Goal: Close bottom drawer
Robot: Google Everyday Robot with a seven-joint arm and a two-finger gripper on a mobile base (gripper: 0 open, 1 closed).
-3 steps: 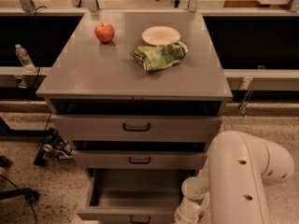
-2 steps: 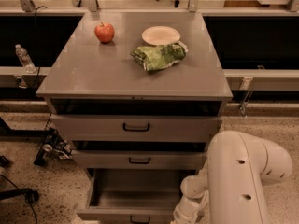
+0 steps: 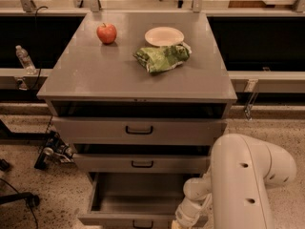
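Observation:
The bottom drawer of the grey cabinet stands pulled far out, and its inside looks empty. Its slim front with a black bar handle sits at the frame's lower edge. My white arm fills the lower right. Its wrist reaches down over the right end of the drawer front. The gripper itself lies below the frame's bottom edge and is out of view.
The middle drawer and top drawer each stick out slightly. On the cabinet top lie a red apple, a white plate and a green chip bag. A water bottle stands at left; cables and a caster lie on the floor.

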